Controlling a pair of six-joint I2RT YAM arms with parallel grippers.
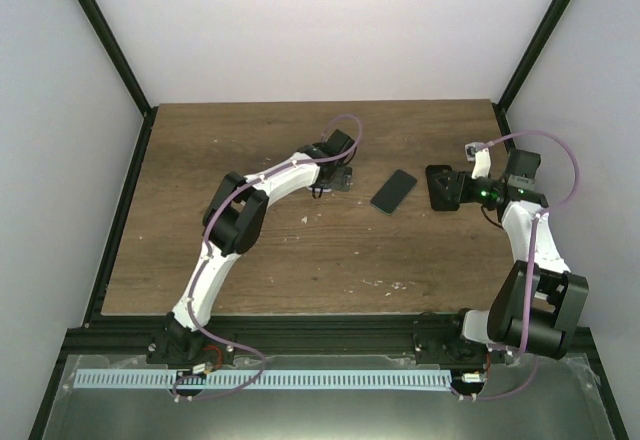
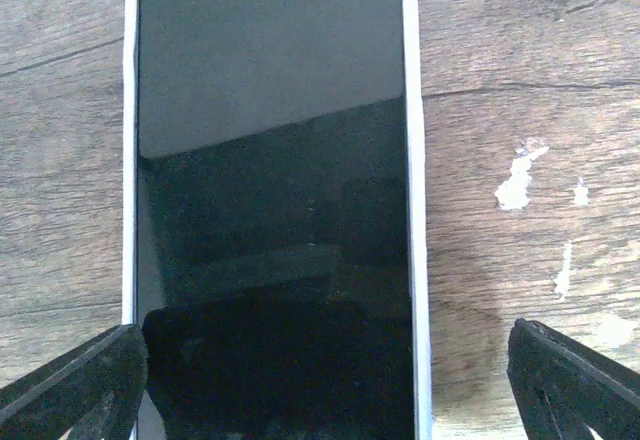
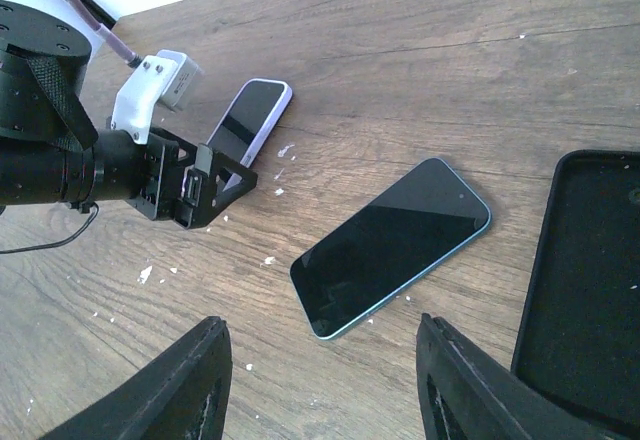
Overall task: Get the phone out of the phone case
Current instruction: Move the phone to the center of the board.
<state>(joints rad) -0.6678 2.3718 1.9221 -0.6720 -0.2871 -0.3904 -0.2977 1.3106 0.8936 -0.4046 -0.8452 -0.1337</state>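
The left fingers (image 2: 80, 380) stand wide open, straddling the phone (image 2: 272, 210) in its lilac phone case (image 2: 414, 210) on the bench (image 2: 520, 80); the right fingers (image 3: 185, 385) gape open, empty.

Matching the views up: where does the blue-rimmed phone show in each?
Top external: blue-rimmed phone at table centre, right of the left gripper.
Left wrist: not in it.
Right wrist: centre frame.
Shared landmark: the left gripper over the lilac-cased phone.
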